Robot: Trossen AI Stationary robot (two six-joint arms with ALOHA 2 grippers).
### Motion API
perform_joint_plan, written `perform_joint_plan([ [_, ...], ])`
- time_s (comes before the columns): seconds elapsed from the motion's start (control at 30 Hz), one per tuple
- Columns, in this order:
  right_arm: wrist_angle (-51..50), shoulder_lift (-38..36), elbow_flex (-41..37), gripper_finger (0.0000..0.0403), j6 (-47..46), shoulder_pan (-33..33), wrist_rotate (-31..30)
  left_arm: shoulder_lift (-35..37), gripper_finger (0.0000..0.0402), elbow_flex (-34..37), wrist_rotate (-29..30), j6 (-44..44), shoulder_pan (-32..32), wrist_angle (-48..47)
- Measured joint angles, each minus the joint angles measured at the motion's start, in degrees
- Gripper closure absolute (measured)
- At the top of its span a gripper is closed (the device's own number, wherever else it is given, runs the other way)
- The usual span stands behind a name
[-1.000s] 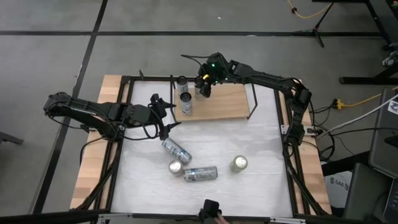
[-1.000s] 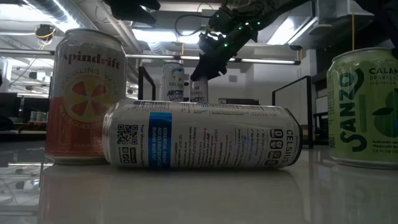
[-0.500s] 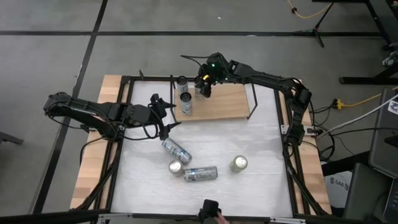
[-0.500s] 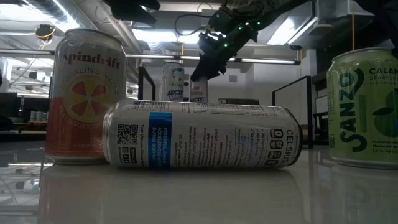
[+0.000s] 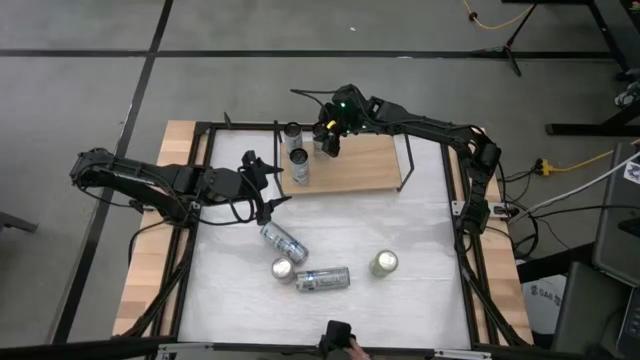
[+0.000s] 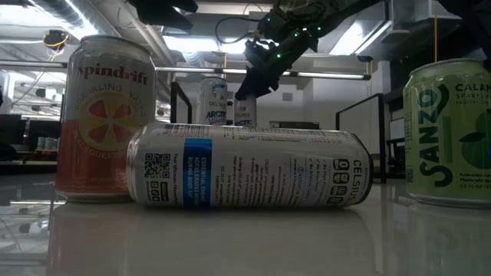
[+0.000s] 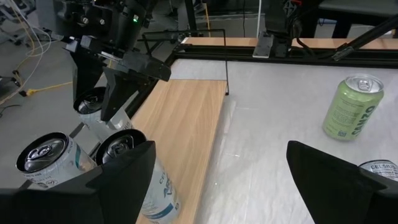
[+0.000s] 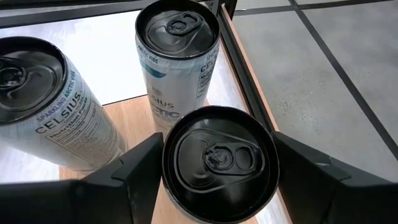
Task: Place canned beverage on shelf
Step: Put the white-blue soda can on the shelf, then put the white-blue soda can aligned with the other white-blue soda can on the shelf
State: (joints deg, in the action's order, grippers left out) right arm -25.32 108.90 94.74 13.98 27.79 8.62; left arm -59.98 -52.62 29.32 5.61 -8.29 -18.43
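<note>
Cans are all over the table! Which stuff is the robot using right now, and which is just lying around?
In the job:
- shelf
- right hand, gripping the held can on the shelf
- back Celsius can and front Celsius can, standing on the shelf

Lying about:
- Spindrift can
- Sanzo can
- lying Celsius can
- slanted silver can
- left hand, open, waiting

Right gripper (image 5: pixel 328 140) over shelf (image 5: pixel 365 165) back-left corner, beside two upright cans (image 5: pixel 295 145). Left gripper (image 5: pixel 262 185) just left of shelf, over table (image 5: pixel 400 235).
</note>
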Motion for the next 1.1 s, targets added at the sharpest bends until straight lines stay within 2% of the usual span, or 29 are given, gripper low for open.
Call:
perform_joint_plan([
  [0.3,0.57,0.0,0.02,0.0055,0.0,0.0,-0.24,0.01,0.0047,0.0,0.0,0.0,0.0,-0.01],
  [0.43,2.12,0.0,0.04,0.0033,0.0,0.0,-0.24,0.01,0.0047,0.0,0.0,0.0,-0.01,0.01],
  [0.73,1.78,-1.24,0.04,0.0028,-0.04,-0.04,-0.07,0.01,0.0047,0.0,-1.07,0.03,0.01,0.01],
  [0.97,-0.63,-5.73,0.04,0.0028,-0.11,-0.07,-0.04,0.01,0.0047,0.0,-7.56,0.76,-0.03,-0.03],
  [1.1,-2.91,-9.12,0.04,0.0029,-0.15,-0.07,-0.02,0.01,0.0047,0.0,-13.58,3.25,-0.31,-1.12],
])
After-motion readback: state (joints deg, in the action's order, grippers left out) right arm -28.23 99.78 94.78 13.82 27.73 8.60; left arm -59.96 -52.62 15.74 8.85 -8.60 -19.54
